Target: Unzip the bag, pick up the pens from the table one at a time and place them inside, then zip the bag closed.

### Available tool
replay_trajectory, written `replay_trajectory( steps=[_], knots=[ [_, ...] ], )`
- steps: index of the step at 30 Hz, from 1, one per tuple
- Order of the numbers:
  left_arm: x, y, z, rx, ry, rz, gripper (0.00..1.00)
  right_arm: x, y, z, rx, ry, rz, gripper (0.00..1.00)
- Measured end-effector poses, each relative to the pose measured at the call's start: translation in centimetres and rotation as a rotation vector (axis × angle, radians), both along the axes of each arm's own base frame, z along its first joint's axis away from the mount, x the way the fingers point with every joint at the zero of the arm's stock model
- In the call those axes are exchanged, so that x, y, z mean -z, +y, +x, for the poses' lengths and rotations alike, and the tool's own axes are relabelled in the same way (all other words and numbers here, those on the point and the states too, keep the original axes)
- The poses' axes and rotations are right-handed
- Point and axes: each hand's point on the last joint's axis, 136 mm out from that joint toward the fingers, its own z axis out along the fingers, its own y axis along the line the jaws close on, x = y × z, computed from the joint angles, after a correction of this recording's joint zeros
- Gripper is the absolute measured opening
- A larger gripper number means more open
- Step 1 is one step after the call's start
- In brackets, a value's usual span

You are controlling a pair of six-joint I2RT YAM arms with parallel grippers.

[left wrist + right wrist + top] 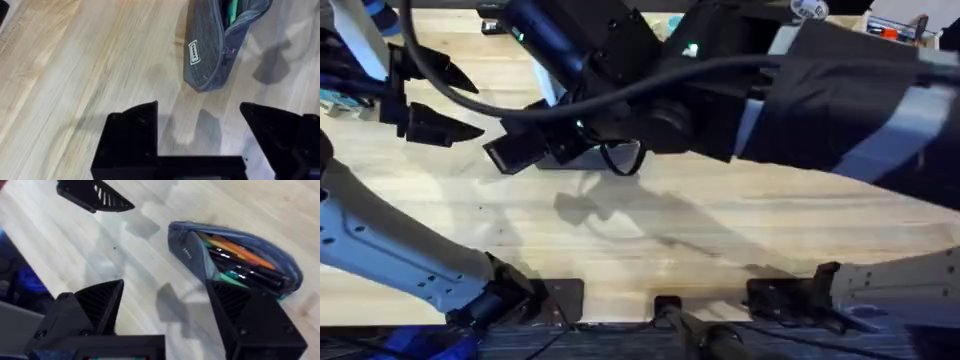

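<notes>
Overhead, the left gripper [445, 100] sits at the far left of the table [720, 230], its two black fingers [440, 125] pointing right and spread wide with nothing between them. Its own wrist camera shows the same: both fingers [132, 132] stand well apart over bare wood, and beyond them lies the bag [220, 45], a blue-grey fabric pouch with a small white label on its side, resting on the tabletop clear of the fingers. The zipper is open, and something green shows inside the mouth.

Further right in the overhead view, the right arm rises close under the camera as a large dark mass that covers the middle and right of the table's far half, so only a grey strip of the bag can be made out there.

From the right wrist camera, the right gripper [170, 315] hangs open and wide above the table, empty. The bag [195, 255] lies just past its fingers [250, 315], unzipped and gaping, and one finger overlaps the pouch's near edge in that view; whether it touches I cannot tell. Inside the pouch lie an orange pen [235, 247], a green one [232, 275] and dark pens [245, 265] side by side. The left gripper's fingers [92, 195] show farther off across the wood
</notes>
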Motion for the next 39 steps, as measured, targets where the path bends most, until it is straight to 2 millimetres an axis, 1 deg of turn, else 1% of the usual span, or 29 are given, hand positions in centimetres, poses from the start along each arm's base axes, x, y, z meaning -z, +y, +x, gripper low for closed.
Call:
replay_trajectory(
  steps=[11, 12, 13, 19, 26, 33, 39],
  knots=[
    [0.0, 0.0, 0.0, 0.000, 0.002, -0.001, 0.994, 0.1, 0.5, -1.1, 0.033, 0.080, 0.038, 0.996],
    [0.0, 0.0, 0.0, 0.000, 0.002, -0.001, 0.994, 0.1, 0.6, -1.3, 0.032, 0.084, 0.039, 0.996],
    [0.0, 0.0, 0.0, 0.000, 0.002, -0.002, 0.995, 0.2, 1.0, -1.9, 0.039, 0.095, 0.042, 0.995],
    [0.0, -0.1, -0.1, 0.000, 0.004, -0.003, 0.995, 1.0, 1.2, -1.6, 0.105, 0.114, 0.043, 0.997],
    [0.0, 0.4, -0.2, -0.014, 0.004, -0.003, 0.994, 3.3, 2.1, -0.4, 0.181, 0.141, 0.040, 0.996],
    [0.0, 1.9, -0.8, -0.065, 0.004, -0.003, 0.994, 5.2, 3.3, 0.2, 0.196, 0.152, 0.046, 0.997],
    [-0.2, 3.1, -1.1, -0.114, -0.006, -0.015, 0.994, 7.6, 4.6, 0.9, 0.199, 0.155, 0.042, 0.997]
  ],
)
